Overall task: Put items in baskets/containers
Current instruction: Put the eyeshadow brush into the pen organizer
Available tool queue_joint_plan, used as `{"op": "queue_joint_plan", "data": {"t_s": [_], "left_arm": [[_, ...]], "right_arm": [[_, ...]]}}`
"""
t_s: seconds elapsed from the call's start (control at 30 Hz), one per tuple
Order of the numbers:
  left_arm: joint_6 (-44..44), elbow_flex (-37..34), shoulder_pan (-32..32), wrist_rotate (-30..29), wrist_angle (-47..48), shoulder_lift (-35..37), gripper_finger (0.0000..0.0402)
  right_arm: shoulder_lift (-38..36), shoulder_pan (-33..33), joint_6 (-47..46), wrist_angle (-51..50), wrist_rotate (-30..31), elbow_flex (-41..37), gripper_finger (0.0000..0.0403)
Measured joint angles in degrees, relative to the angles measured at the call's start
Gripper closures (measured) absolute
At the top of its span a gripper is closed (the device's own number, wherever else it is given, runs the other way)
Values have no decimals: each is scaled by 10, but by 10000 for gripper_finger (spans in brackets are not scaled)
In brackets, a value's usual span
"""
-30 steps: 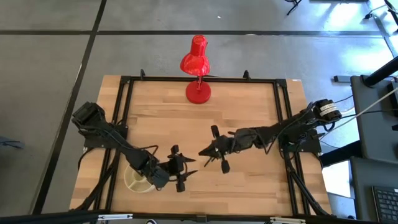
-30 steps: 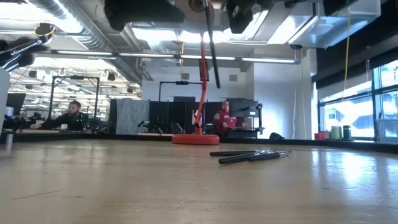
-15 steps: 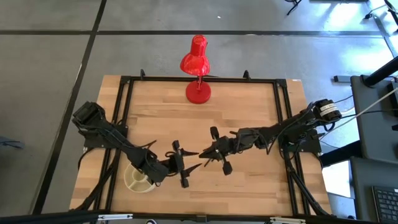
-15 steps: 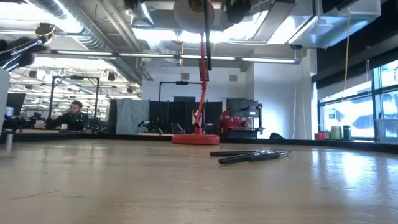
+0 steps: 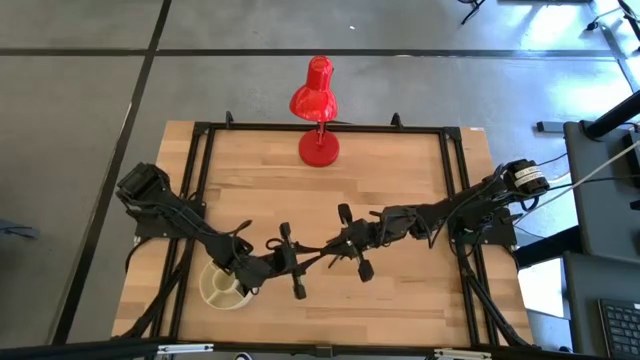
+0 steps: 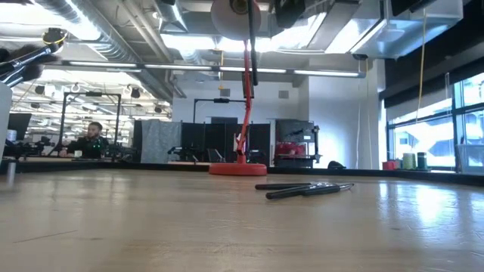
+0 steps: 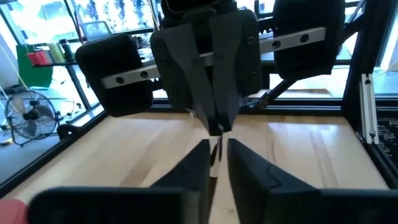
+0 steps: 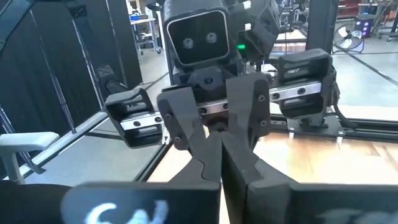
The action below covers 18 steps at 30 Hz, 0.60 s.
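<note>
Two grippers nose to nose mid-table, likely for a handover: right gripper (image 5: 338,247) pinched shut on one thin makeup brush (image 7: 215,149), left gripper (image 5: 296,265) slightly parted around its free end, not yet clamped. Probably passed across because the cream divided dish (image 5: 215,292) sits on the left arm's side. Other brushes (image 6: 302,189) lying loose on the table.
</note>
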<state>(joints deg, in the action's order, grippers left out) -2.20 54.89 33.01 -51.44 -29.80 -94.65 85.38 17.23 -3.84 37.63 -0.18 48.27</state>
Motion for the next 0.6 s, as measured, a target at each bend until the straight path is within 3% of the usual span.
{"op": "queue_joint_plan", "data": {"t_s": [0.13, 0.27, 0.47, 0.53, 0.6], "left_arm": [[0, 0, -2, 3, 5, 0, 389], [-32, 0, 13, -24, 72, 8, 387], [-278, 47, 64, -52, 421, 102, 388], [-355, 73, 80, -29, 510, 131, 388], [-413, 91, 90, 29, 573, 155, 388]], "right_arm": [[0, -1, -7, -1, -11, 0, 397], [0, -2, -30, -32, 0, 0, 365], [0, 1, -35, -177, 220, 0, 307], [0, 1, -43, -216, 270, 0, 295], [0, 1, -46, -232, 290, 0, 288]]}}
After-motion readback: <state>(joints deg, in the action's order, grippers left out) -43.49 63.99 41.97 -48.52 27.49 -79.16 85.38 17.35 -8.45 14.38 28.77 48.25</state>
